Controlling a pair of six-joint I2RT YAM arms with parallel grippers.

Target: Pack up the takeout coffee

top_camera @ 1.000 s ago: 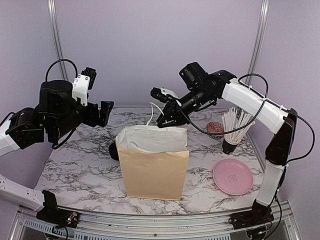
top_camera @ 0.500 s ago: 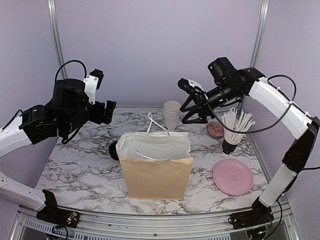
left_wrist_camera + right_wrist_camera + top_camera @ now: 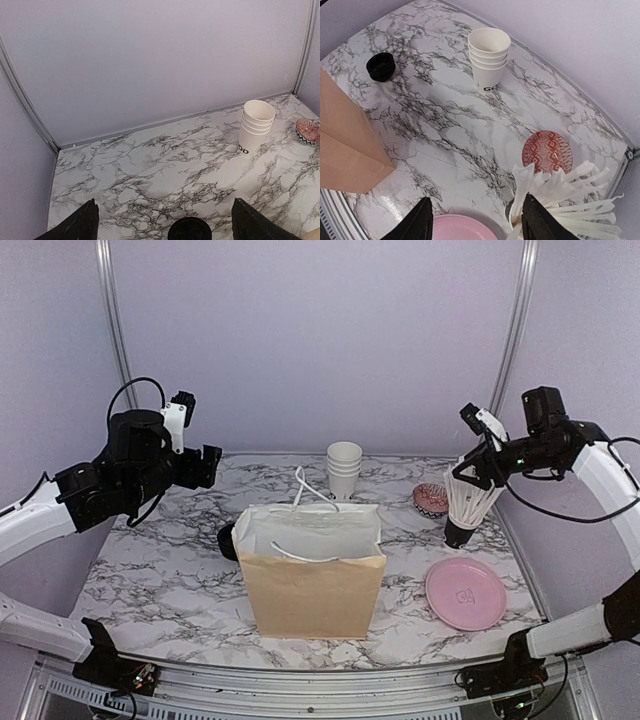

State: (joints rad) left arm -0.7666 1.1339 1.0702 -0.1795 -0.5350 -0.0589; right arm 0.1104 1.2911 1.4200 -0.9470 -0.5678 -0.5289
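The tall brown paper bag [image 3: 312, 580] stands well left of my right gripper [image 3: 478, 200], which has swung back from over it, jaws part open and empty. The lidded white takeout coffee shows nowhere, so it is probably inside the bag. My left gripper [image 3: 165, 201] gapes wide. Both wrist cameras show the black lid stack [image 3: 189, 231], which the bag half hides from above.

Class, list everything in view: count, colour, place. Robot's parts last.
Table: one, grey-veined white marble, under everything.
Bag: one, brown, centre, open.
Cups: one stack, about four, white, behind the bag.
Lids: one stack, black, left of the bag.
Dish: one, red patterned, back right.
Straws: one bunch, white, in a black holder, right.
Plate: one, pink, front right.
Left gripper: one, black, open, raised at left.
Right gripper: one, black, part open, over the straws.
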